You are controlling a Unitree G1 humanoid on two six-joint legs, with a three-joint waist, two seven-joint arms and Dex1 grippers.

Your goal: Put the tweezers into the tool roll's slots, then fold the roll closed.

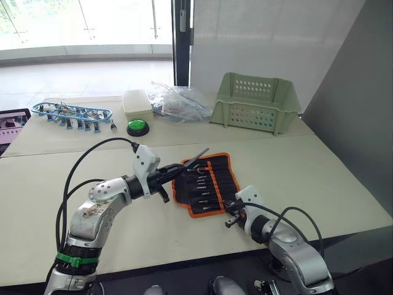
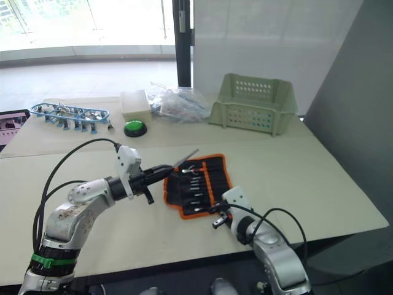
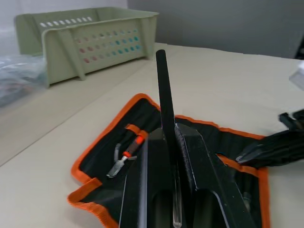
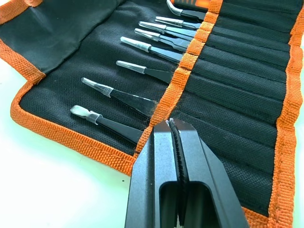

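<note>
At the centre of the frame the tool roll [image 1: 206,184] lies open, several tweezers [image 4: 145,47] already slotted. Our left gripper [image 1: 178,167] pinches one more tweezer [image 3: 165,88]; next we judge it needs aiming into a free slot. Our right gripper [image 4: 172,124] is closed and empty at the roll's edge.

Flat fabric tool roll [image 1: 206,184]: black — orange edging, orange centre stripe
Perforated plastic basket [image 1: 255,102]: pale green
Round push button [image 1: 137,127]: green
</note>
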